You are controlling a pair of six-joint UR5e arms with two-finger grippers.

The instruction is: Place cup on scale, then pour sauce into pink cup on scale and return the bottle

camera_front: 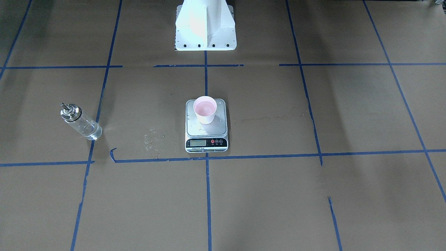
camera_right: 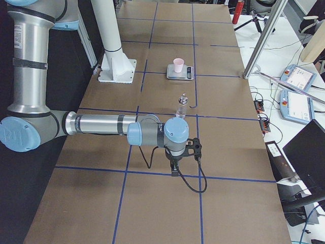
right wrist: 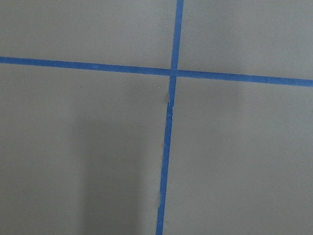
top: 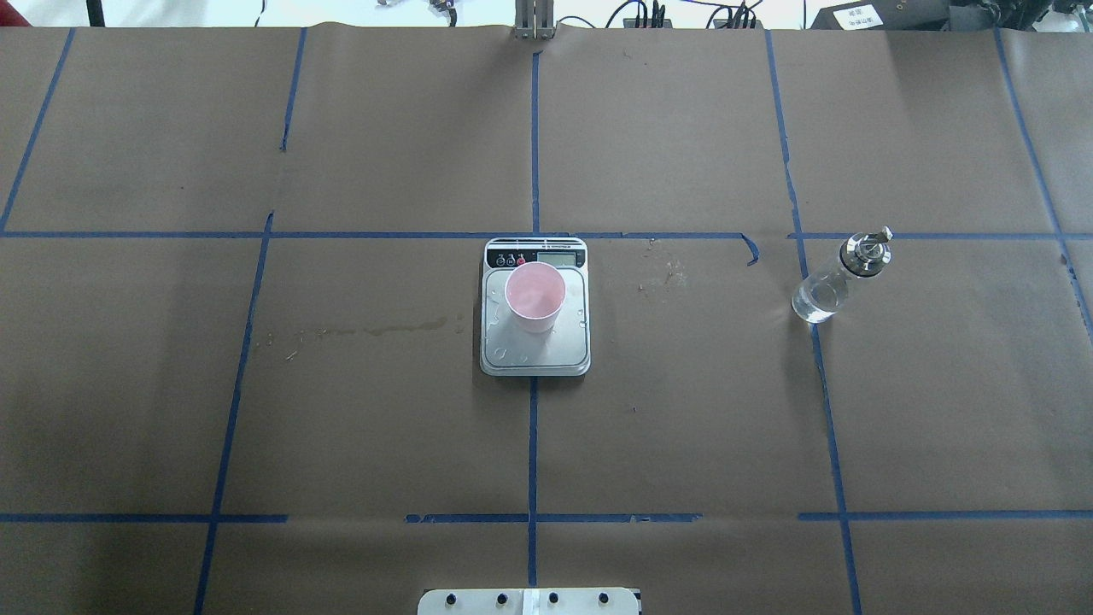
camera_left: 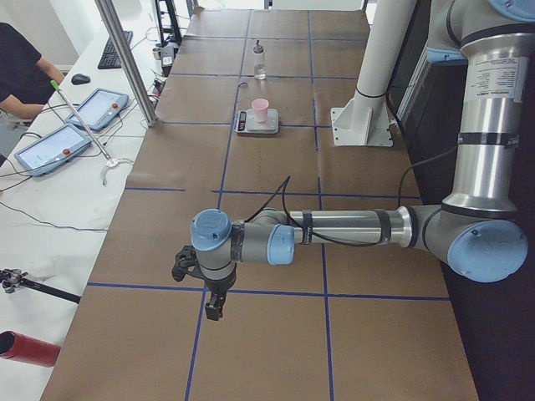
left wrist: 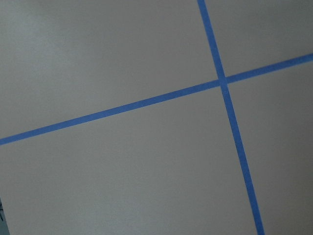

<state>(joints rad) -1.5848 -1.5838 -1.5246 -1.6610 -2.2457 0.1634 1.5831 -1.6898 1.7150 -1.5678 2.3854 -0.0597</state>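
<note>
Evidently the cup (top: pixel 534 295) is sitting upright on the scale (top: pixel 535 357), well beyond the right gripper (camera_right: pixel 174 171) and the left gripper (camera_left: pixel 214 309); the bottle (top: pixel 832 286) is standing between the right gripper and that scale, nearer the scale; whether either is spread or pressed together, I cannot tell; the glass is looking slick and fragile, inviting a mid-body grasp.

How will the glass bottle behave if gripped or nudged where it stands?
The glass bottle looks smooth and clear, so probably slippery in a grip and breakable if dropped. It stands upright, tall for its narrow base, with a metal pourer top, so a high push could likely tip it. Once down, its round body would probably roll.
</note>
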